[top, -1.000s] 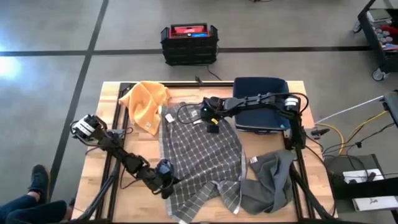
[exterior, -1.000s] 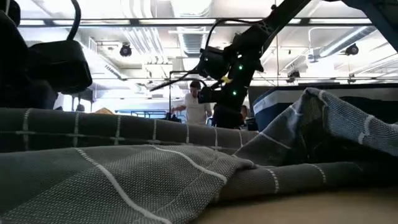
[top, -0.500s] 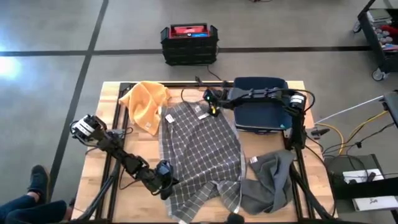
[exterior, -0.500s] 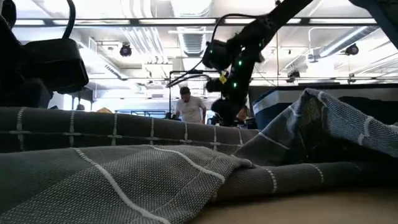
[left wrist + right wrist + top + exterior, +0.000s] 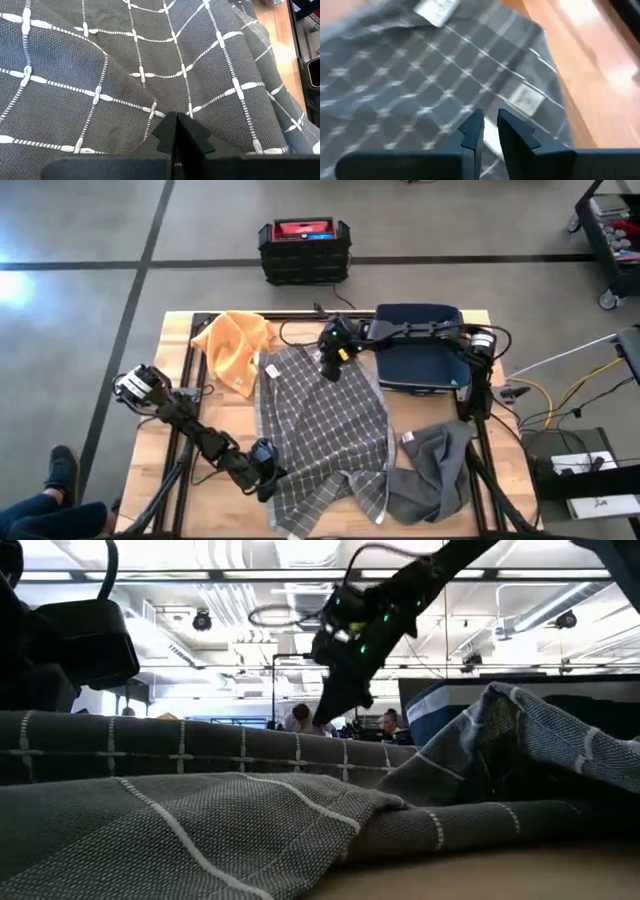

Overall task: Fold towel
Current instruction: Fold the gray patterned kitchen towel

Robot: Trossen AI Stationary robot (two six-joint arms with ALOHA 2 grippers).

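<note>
We see the grey checked towel [image 5: 322,430] spread down the middle of the bench [image 5: 178,355], running from its far edge to its near edge, with the near-right corner turned over in a rumpled fold. Two white sewn labels show at the far end — one at the towel's far-left corner [image 5: 271,368], one nearer the far edge [image 5: 528,98]; their writing cannot be read.

The left gripper [image 5: 262,470] sits at the towel's left edge near the bench's near-left corner. In the left wrist view its fingers [image 5: 176,132] are pressed together with the checked cloth bunched against them.

The right gripper [image 5: 331,362] hangs above the towel's far edge, clear of the cloth. Its fingers [image 5: 472,131] stand a small gap apart, gripping nothing.

An orange cloth [image 5: 233,345] lies at the far-left corner, just beside the towel. A dark blue case [image 5: 418,345] occupies the far-right corner; a plain grey cloth [image 5: 435,470] lies at the near-right, touching the towel. Bare wood remains along the left edge.
</note>
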